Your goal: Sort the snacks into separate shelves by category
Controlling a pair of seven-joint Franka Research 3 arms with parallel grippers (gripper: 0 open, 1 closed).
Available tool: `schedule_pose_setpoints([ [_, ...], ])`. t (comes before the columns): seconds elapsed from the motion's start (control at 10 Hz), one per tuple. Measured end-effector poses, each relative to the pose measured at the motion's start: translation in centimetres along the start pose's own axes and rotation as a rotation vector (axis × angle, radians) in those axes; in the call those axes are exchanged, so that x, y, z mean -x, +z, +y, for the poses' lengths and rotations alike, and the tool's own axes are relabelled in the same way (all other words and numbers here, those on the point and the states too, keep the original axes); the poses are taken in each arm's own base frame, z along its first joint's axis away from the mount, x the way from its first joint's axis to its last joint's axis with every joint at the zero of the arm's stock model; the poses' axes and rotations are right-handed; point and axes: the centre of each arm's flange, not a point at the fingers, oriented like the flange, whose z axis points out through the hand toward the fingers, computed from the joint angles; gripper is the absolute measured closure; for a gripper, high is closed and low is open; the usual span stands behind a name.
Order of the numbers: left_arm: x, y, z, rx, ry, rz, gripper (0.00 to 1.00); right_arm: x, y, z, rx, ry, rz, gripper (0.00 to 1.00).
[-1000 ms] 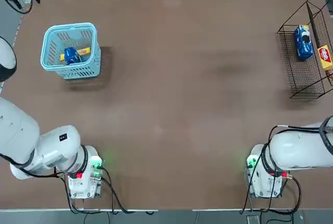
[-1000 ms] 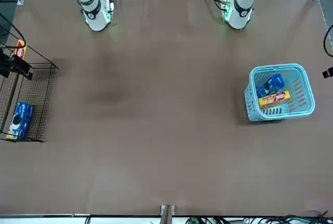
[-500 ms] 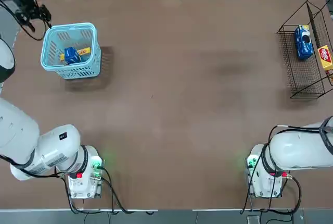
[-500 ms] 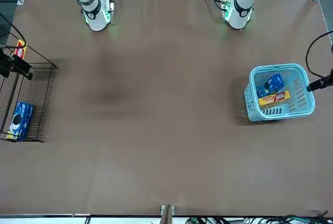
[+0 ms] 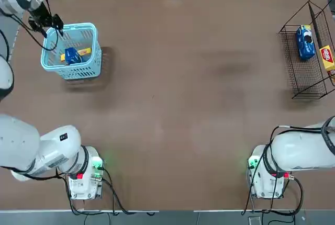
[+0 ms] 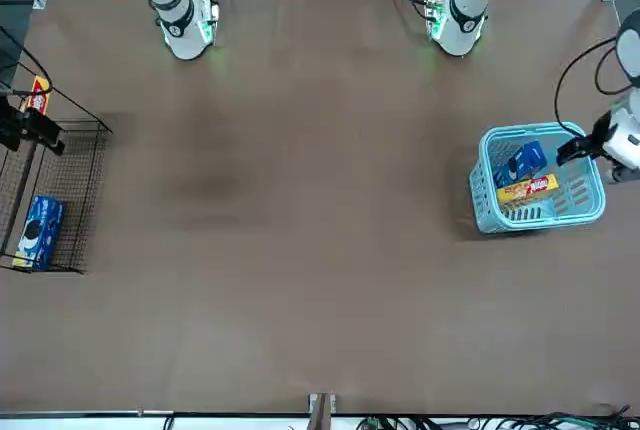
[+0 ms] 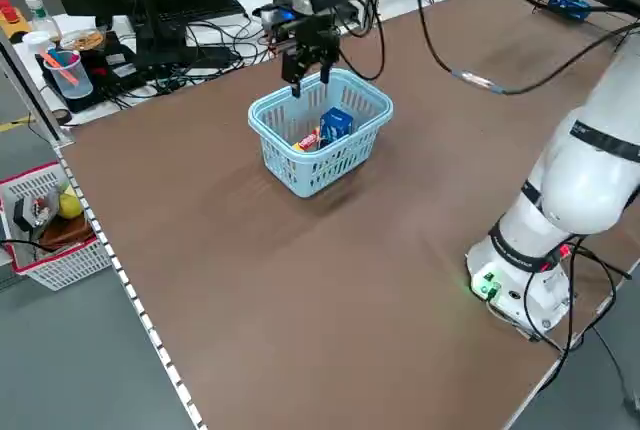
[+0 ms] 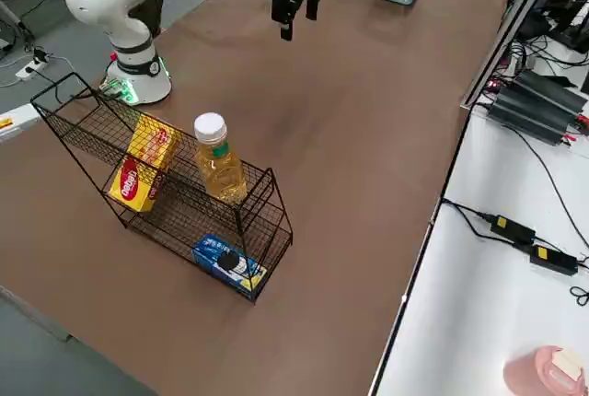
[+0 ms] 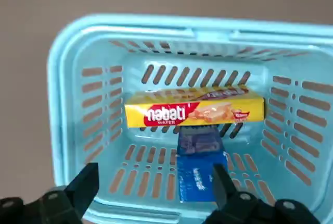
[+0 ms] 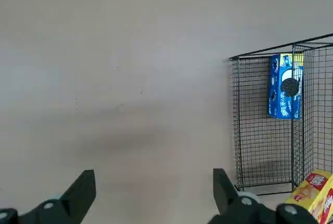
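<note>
A light blue basket (image 5: 89, 67) at the far left holds two snacks: a long yellow box (image 9: 195, 112) and a blue packet (image 9: 200, 174) beside it. My left gripper (image 5: 51, 23) hangs open over the basket's far left rim, holding nothing; its fingertips (image 9: 88, 182) frame the basket. The black wire shelves (image 5: 301, 78) stand at the far right. Their lower tier carries a blue packet (image 8: 228, 262) and their upper tier a yellow box (image 8: 138, 170). My right gripper (image 8: 296, 0) hovers high near the rack, open and empty.
A bottle of yellow liquid with a white cap (image 8: 219, 158) stands on the rack's upper tier beside the yellow box. Cables and monitors lie beyond the table's far edge. Both arm bases (image 5: 84, 175) sit at the near edge.
My left gripper has swung in from beyond the table's far left corner to above the basket's rim. The right arm and the snacks have not moved.
</note>
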Motion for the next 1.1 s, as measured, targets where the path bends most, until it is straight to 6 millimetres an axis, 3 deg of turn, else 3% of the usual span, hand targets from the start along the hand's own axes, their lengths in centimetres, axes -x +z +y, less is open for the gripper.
schedule_pose_setpoints([
  [0.3, 1.1, 1.9, 2.4, 0.041, 0.005, 0.027, 0.03, 0.0, 0.1, 0.0, 0.0, 0.0, -0.001, 0.0],
  [0.7, 2.3, 6.1, 2.8, 0.046, 0.052, 0.013, 0.04, 0.0, 0.1, 0.0, 0.0, 0.0, -0.002, 0.0],
  [1.1, 3.2, 7.5, 2.9, 0.05, 0.062, -0.012, 0.09, 0.0, 0.1, 0.1, 0.0, 0.001, -0.003, 0.0],
])
